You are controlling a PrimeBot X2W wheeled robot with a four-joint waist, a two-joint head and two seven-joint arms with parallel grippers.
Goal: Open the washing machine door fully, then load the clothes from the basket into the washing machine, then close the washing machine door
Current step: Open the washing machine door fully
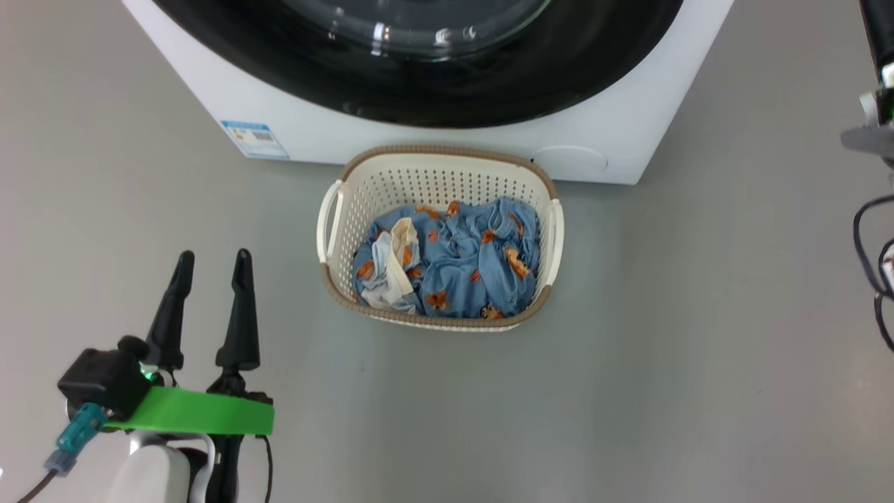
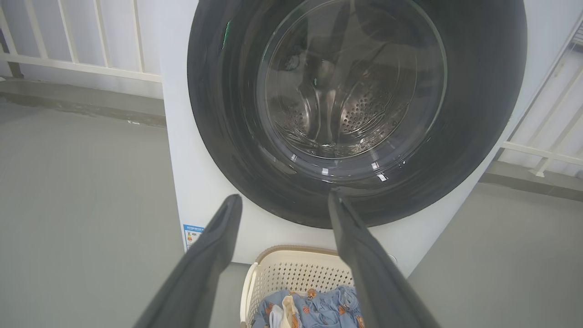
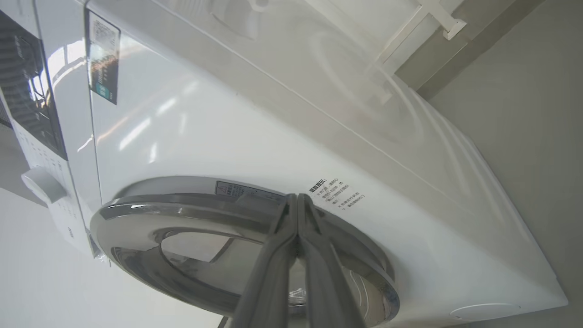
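Now door-opening: right claw (image 3: 297, 197), fingers together, by the large round glossy black door (image 3: 136, 214).
Hook its rim just ahead, swing it wide; left claw (image 1: 214, 255) spread.

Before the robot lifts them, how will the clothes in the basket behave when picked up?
Probably floppy: the clothes lie crumpled in folds, so they should drape. Likely light, as the fabric looks thin. The pieces look tangled, so one pinch may drag several along.

washing machine door (image 1: 454, 94) behind the basket (image 1: 447, 150): top cut off by the edge | blue label (image 1: 255, 140) left of the basket: print too small to read | clothes (image 1: 461, 269) in the basket: lower ones hidden
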